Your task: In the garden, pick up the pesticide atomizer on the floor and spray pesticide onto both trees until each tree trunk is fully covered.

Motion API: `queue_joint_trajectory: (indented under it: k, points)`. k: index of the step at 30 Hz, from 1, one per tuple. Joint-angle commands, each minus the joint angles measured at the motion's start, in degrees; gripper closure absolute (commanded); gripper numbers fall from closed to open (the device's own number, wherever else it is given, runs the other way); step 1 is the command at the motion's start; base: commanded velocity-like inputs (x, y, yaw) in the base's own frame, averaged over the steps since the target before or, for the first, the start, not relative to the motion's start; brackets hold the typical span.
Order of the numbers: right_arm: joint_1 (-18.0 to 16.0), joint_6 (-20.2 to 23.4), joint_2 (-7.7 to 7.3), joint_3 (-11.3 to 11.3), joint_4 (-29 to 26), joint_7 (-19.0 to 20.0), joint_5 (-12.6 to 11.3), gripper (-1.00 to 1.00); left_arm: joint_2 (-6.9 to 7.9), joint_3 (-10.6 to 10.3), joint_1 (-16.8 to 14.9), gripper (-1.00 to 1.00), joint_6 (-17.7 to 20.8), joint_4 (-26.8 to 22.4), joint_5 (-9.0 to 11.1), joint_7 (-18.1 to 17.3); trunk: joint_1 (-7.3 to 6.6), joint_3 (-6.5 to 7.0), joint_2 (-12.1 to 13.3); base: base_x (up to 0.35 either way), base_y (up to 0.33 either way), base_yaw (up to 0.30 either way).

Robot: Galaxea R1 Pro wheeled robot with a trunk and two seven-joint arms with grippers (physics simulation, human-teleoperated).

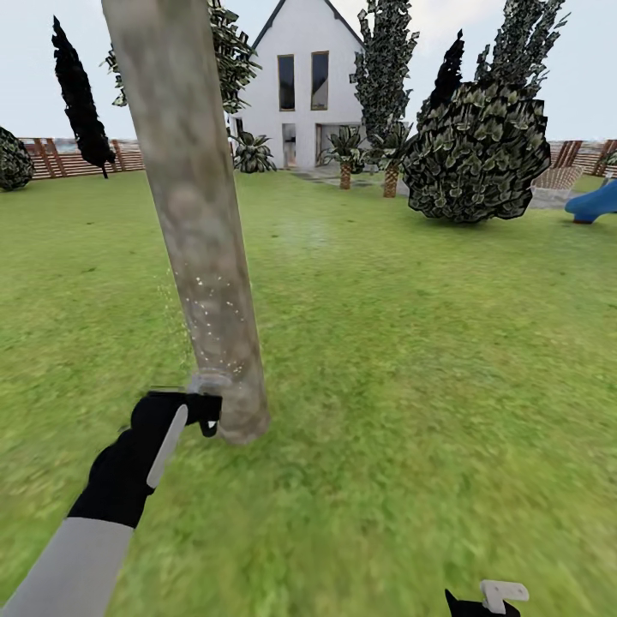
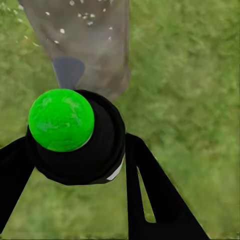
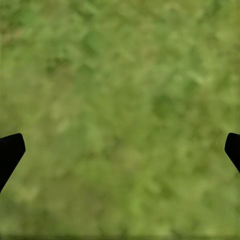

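Your head view gives you the whole garden: the lawn (image 1: 411, 360) runs back to a white house (image 1: 304, 81), with a brown slat fence (image 1: 73, 158) at the far left, a big round bush (image 1: 478, 154) at the right, small palms (image 1: 347, 154) near the house and a blue object (image 1: 596, 204) at the right edge. Closest to you stands the tree trunk (image 1: 193, 214), thick, pale and mottled, leaning a little in the picture. On its lower part you see the pesticide (image 1: 206, 313) as small white specks, some also floating just beside the bark on the left.

Your left gripper (image 1: 193, 410) is near the foot of this trunk, and the head view shows only a dark shape there. The left wrist view tells you more: the pesticide atomizer (image 2: 82, 140) sits between the two black fingers (image 2: 150, 195), which close on its dark round body. It has a bright green ball on top and a small white part at the side. Its nozzle points at the trunk base (image 2: 95, 45), very near, where white specks (image 2: 87, 19) are seen too.

Your right gripper (image 1: 484, 600) is low at the bottom edge of the head view. In the right wrist view its black fingertips (image 3: 10, 152) stand wide apart over the grass (image 3: 120, 110), with nothing between them.

No writing or label can be read.
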Motion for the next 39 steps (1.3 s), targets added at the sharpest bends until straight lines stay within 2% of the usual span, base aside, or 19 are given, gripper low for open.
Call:
queue_joint_trajectory:
  k: [1, 2, 4, 6, 9, 10, 11, 13, 17, 20, 23, 25, 28, 39]
  points:
    - [0.0, 0.0, 0.00, 0.0, 0.0, 0.0, 0.0, -1.00, 0.02, -0.1, 0.9, 1.00, -1.6, 1.2, -0.3, 0.0, 0.00, 0.01, 0.0, 0.000, 0.000, 0.000]
    - [0.0, 0.0, 0.00, 0.0, 0.0, 0.0, 0.0, -1.00, 0.05, -0.2, 1.1, 1.00, -3.0, 2.4, -0.3, 0.1, 0.00, 0.01, 0.0, 0.000, 0.000, 0.000]
    - [0.0, 0.0, 0.00, 0.0, 0.0, 0.0, 0.0, -1.00, 0.01, -0.2, 1.6, 1.00, -9.6, 8.4, -0.6, 0.3, 0.00, 0.01, 0.0, 0.000, 0.000, 0.000]
    - [0.0, 0.0, 0.00, 0.0, 0.0, 0.0, 0.0, -1.00, -0.07, -0.2, 1.8, 1.00, -20.8, 19.4, -0.8, 0.9, 0.00, 0.01, 0.0, 0.000, 0.000, 0.000]
    - [0.0, 0.0, -0.02, 0.0, 0.0, 0.0, -0.1, -1.00, -0.14, 0.0, 1.8, 1.00, -25.7, 23.5, -0.7, 1.5, 0.00, 0.01, 0.0, 0.000, 0.000, 0.000]
    - [0.0, -0.1, -0.08, -0.1, -0.1, 0.0, -0.1, -1.00, -0.77, 0.2, 2.0, 1.00, -28.2, 26.9, -0.6, 1.7, 0.00, 0.01, 0.0, 0.000, 0.000, 0.000]
    - [0.0, -0.1, -0.14, -0.1, -0.2, 0.0, -0.1, -1.00, -0.89, 0.3, 2.0, 1.00, -31.9, 29.9, -0.6, 2.2, 0.00, 0.01, 0.0, 0.000, -0.094, 0.000]
    - [0.0, -0.1, -0.24, -0.1, -0.2, 0.0, -0.1, -1.00, -0.93, 0.4, 2.0, 1.00, -36.2, 33.5, -0.2, 4.6, 0.00, 0.01, 0.0, 0.000, -0.210, 0.000]
    - [0.0, -0.1, -0.25, -0.1, -0.2, 0.0, -0.2, -1.00, -1.16, 0.4, 2.2, 1.00, -37.5, 35.1, 0.0, 5.0, 0.00, 0.01, 0.0, 0.000, -0.265, 0.000]
    - [0.0, -0.1, -0.20, -0.1, -0.2, 0.0, -0.2, -1.00, -2.26, 0.4, 2.2, 1.00, -39.6, 35.7, 0.0, 5.2, 0.00, 0.01, 0.0, 0.000, -0.271, 0.000]
    - [0.0, -0.1, -0.16, -0.1, -0.2, 0.0, -0.2, -1.00, -3.01, 0.5, 2.2, 1.00, -39.9, 35.8, -0.3, 5.4, 0.00, 0.01, 0.0, 0.000, -0.271, 0.117]
    - [0.0, -0.1, -0.10, -0.1, -0.2, 0.0, -0.2, -1.00, -3.00, 0.7, 2.2, 1.00, -39.9, 35.8, -0.3, 6.1, 0.00, 0.01, 0.0, 0.000, -0.271, 0.249]
    - [0.0, -0.1, -0.09, 0.0, -0.2, 0.0, -0.2, -1.00, -3.13, 2.9, 2.2, 1.00, -39.9, 35.8, -0.1, 9.4, 0.00, 0.01, 0.0, 0.000, -0.271, 0.273]
    - [0.0, -0.1, -0.09, 0.0, -0.2, 0.0, -0.2, -1.00, -3.26, 3.2, 2.2, 1.00, -39.9, 35.8, 0.0, 9.8, 0.00, 0.01, 0.0, 0.000, -0.271, 0.252]
